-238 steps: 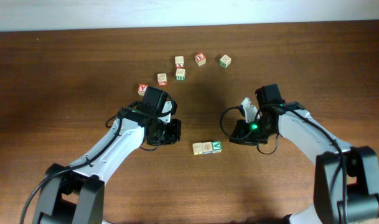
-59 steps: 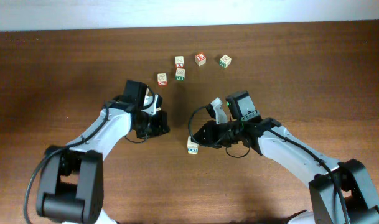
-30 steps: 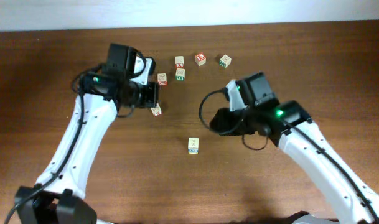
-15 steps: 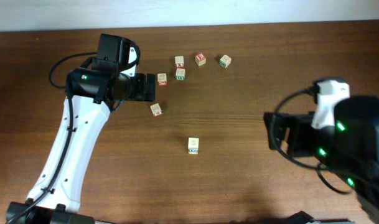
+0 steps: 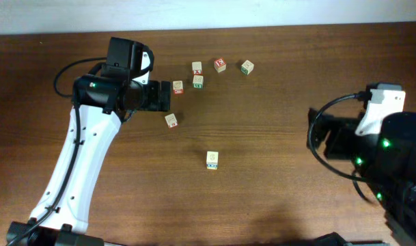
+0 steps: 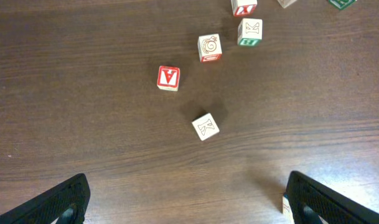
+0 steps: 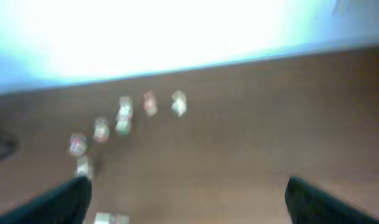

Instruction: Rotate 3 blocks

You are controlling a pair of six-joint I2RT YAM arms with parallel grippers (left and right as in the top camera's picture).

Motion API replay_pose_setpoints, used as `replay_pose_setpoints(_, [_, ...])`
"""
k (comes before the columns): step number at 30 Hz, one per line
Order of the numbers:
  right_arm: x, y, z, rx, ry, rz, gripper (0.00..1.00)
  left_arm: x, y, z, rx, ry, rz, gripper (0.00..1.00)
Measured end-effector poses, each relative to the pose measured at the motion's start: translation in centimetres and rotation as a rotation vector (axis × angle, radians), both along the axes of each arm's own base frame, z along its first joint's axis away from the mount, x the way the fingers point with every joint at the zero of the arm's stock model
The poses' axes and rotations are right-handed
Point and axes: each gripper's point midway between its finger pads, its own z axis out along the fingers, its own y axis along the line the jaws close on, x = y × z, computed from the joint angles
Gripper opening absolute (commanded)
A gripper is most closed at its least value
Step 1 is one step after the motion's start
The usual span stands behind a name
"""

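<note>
the blocks [image 5: 212, 160] sit near the middle of the table [image 5: 296, 82], apart from everything else and well clear of both arms. from overhead they read as one small pale shape, longer than it is wide, with a light wooden top face carrying faint yellowish marks and a thin blue-green strip along its near edge. at this size i cannot tell the three cubes apart, nor how they sit against each other. in the right wrist view they are only a pale blur at the bottom edge. the left gripper [image 6: 188, 193] hangs above the table's upper left. its dark fingers [image 6: 58, 202] are spread to the two lower corners of its own view, with only bare wood between them, so it is released. below it lie a pale cube marked k [image 6: 205, 126] and a red-faced cube [image 6: 168, 78] with a white v. more loose cubes [image 5: 220, 64] are scattered toward the far edge. the right gripper [image 7: 186, 193] is out over the right side of the table, its view badly blurred. its two dark fingers stand wide apart at the lower corners and nothing is between them, so it is released too.
</note>
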Motion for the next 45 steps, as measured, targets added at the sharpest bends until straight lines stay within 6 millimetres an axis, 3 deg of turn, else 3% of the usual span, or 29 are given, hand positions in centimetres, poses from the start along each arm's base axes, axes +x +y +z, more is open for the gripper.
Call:
replay_pose_setpoints(2, [0.9, -1.2, -0.1, -0.039, -0.152, 0.006, 0.99, 0.0, 0.0, 0.0, 0.000, 0.001, 0.000, 0.99])
replay_pose_setpoints(3, [0.5, -2.1, -1.7, -0.077, -0.179, 0.004, 0.99, 0.0, 0.0, 0.0, 0.000, 0.000, 0.000, 0.99])
replay_pose_setpoints(6, [-0.4, -3.4, -3.0, -0.142, -0.353, -0.003, 0.99, -0.1, 0.0, 0.0, 0.000, 0.003, 0.000, 0.99])
replay_pose_setpoints(8, [-1.0, -4.1, -5.1, -0.194, -0.430, -0.018, 0.99, -0.1, 0.0, 0.0, 0.000, 0.002, 0.000, 0.99])
replay_pose_setpoints(15, [-1.5, -4.3, -10.5, -0.251, -0.646, -0.035, 0.99, -0.1, 0.0, 0.1, 0.000, -0.001, 0.000, 0.99])
replay_pose_setpoints(19, [-1.1, -4.0, -15.1, -0.251, -0.651, -0.019, 0.99, -0.1, 0.0, 0.2, -0.001, -0.003, 0.000, 0.99])
replay_pose_setpoints(22, [-0.7, -3.9, -17.1, -0.248, -0.617, -0.004, 0.99, -0.1, 0.0, 0.2, -0.001, -0.002, 0.000, 0.99])
replay_pose_setpoints(26, [-0.4, -3.7, -22.4, -0.235, -0.436, 0.028, 0.99, -0.1, 0.0, 0.2, -0.001, -0.002, 0.000, 0.99])
replay_pose_setpoints(45, [-0.4, -3.6, -22.4, -0.233, -0.438, 0.033, 0.99, -0.1, 0.0, 0.2, -0.001, -0.002, 0.000, 0.99])
